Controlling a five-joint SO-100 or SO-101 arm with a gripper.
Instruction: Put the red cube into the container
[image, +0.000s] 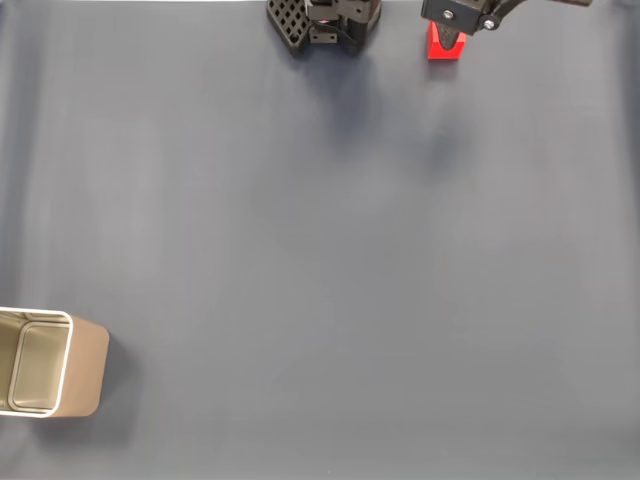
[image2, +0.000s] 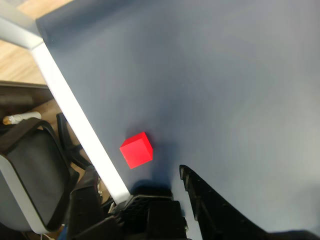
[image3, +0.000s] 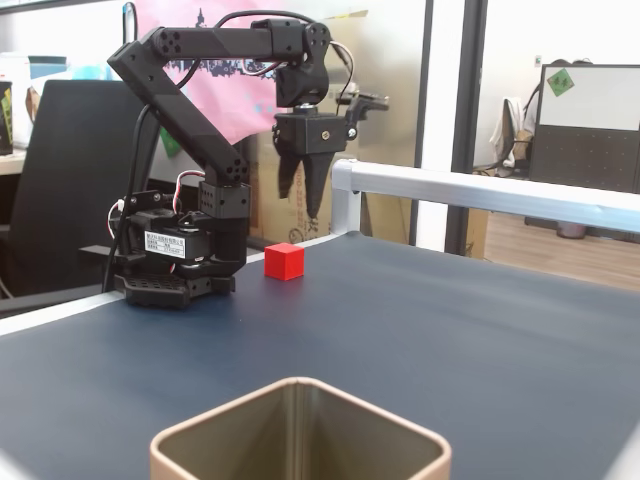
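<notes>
The red cube rests on the dark mat at the top edge of a fixed view, right of the arm's base. In another fixed view the red cube sits directly under my gripper, which hangs well above it with its fingers pointing down and apart, holding nothing. In the wrist view the red cube lies near the table rail, beyond a serrated black finger. The container, a tan tin with a pale rim, stands upright far from the cube. Its rim shows in the foreground.
The arm's black base stands to the left of the cube. A silver rail runs along the table's far edge. Behind it stands an office chair. A wide stretch of mat lies between cube and container.
</notes>
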